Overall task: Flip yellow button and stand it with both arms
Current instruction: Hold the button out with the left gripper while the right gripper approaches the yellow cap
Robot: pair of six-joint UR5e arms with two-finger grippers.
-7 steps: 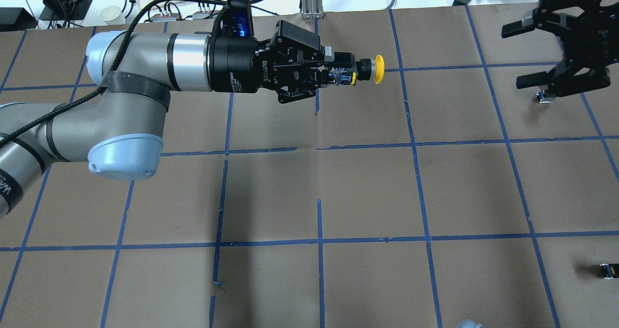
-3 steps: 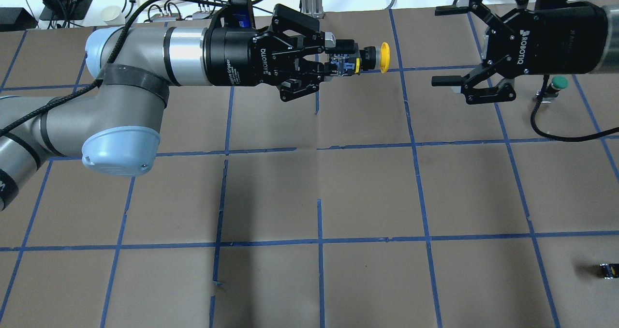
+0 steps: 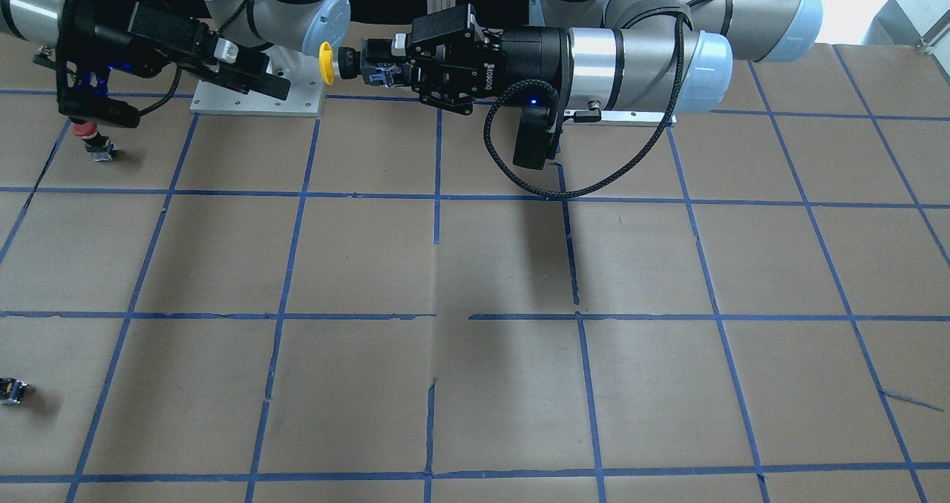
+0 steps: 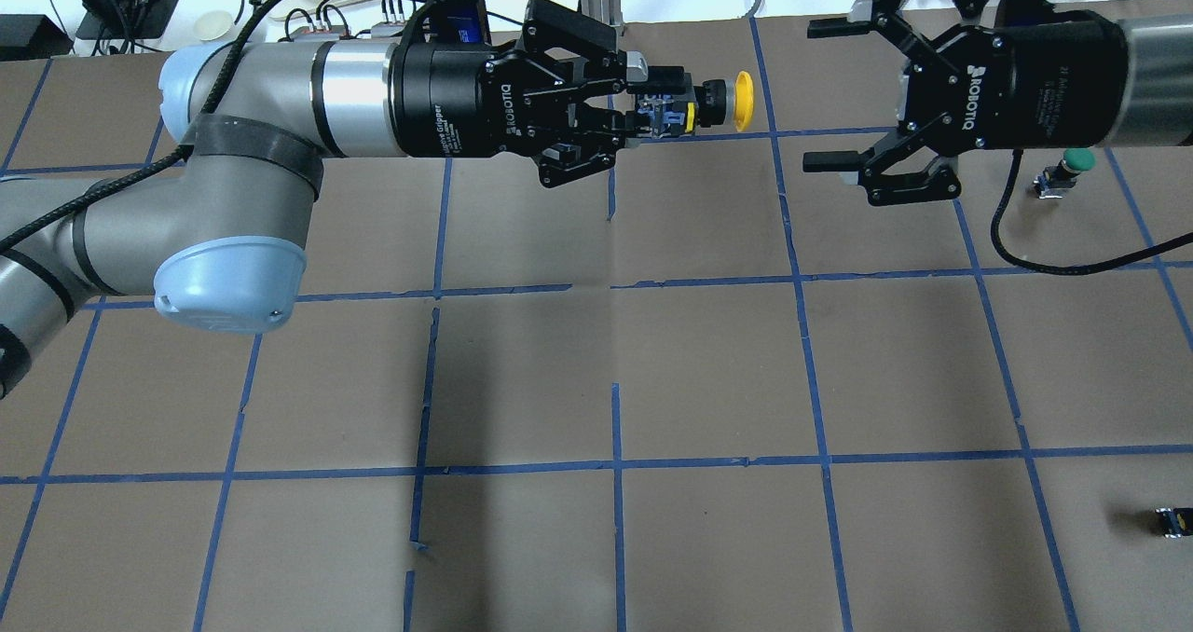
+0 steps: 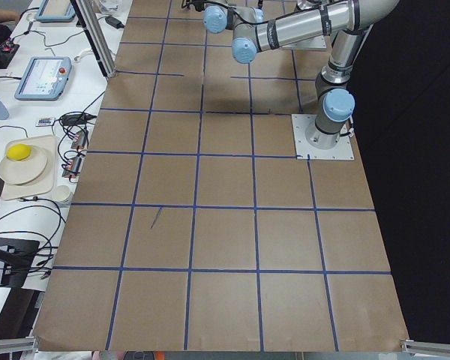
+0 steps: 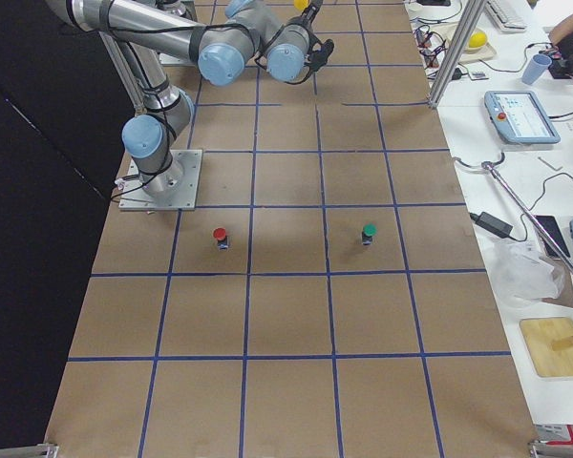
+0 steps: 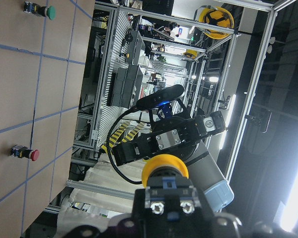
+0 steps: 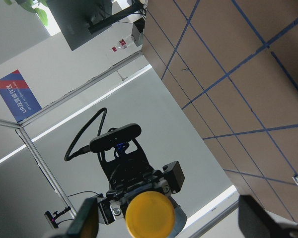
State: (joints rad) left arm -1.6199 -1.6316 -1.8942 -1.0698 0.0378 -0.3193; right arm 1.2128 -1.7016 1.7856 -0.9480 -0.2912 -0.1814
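My left gripper (image 4: 657, 115) is shut on the grey-black switch block of the yellow button (image 4: 742, 101). It holds the button level in the air above the table's far middle, with the yellow cap pointing at my right gripper (image 4: 818, 94). The right gripper is open and empty. It faces the cap from a short gap away, with its fingers spread wide. In the front-facing view the yellow button (image 3: 325, 63) sticks out of the left gripper (image 3: 386, 69). The right wrist view shows the yellow button (image 8: 150, 214) cap-on between its two fingers. The left wrist view shows the yellow button (image 7: 164, 167) from behind.
A green-capped button (image 4: 1076, 159) stands on the table under the right arm. A red-capped button (image 3: 89, 130) stands near it. Its switch block (image 4: 1170, 520) shows at the near right edge of the top view. Cables and a plate sit beyond the table's far edge.
My right arm has swung in from the right edge and turned its open gripper to face the yellow cap. My left gripper has rolled slightly and lifted the button a little.
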